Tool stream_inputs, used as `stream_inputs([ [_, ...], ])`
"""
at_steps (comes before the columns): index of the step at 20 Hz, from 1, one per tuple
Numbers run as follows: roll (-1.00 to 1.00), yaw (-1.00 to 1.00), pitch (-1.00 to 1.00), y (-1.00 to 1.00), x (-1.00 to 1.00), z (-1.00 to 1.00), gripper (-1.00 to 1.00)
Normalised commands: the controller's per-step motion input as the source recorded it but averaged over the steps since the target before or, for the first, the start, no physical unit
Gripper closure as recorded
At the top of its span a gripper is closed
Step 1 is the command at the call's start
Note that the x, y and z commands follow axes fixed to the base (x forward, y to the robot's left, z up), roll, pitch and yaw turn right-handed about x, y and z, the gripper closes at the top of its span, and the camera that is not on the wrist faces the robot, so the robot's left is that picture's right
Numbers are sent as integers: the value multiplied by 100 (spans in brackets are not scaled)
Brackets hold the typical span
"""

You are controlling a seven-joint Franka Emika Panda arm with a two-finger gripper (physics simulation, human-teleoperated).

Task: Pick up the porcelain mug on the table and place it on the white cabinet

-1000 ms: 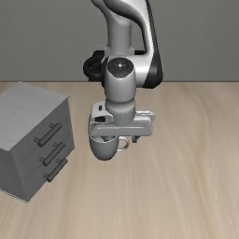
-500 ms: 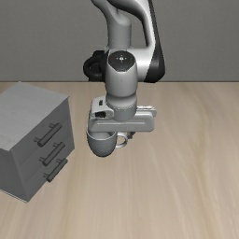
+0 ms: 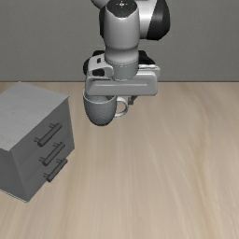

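The porcelain mug [image 3: 99,112] is grey-white with its handle toward the exterior view's right. It hangs well above the wooden table [image 3: 168,177], held from above by my gripper [image 3: 108,97], which is shut on its rim. The gripper's wide hand covers the top of the mug, so the fingertips are mostly hidden. The white cabinet [image 3: 26,114] with three drawers stands at the exterior view's left. Its flat top lies to the left of the mug and lower than it.
The cabinet's drawer front [image 3: 52,154] with dark handles faces the exterior view's lower right. Bare table stretches across the middle and right. A grey wall stands behind the arm.
My gripper has risen with the mug in it, lifting it clear of the table and drifting slightly toward the exterior view's left. The cabinet has not moved.
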Motion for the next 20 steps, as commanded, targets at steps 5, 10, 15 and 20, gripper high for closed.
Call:
stream_inputs([
  [5,0,0,0,0,0,100,100],
  [10,0,0,0,0,0,100,100],
  [15,0,0,0,-80,0,20,100],
  [20,0,0,0,-100,0,0,100],
])
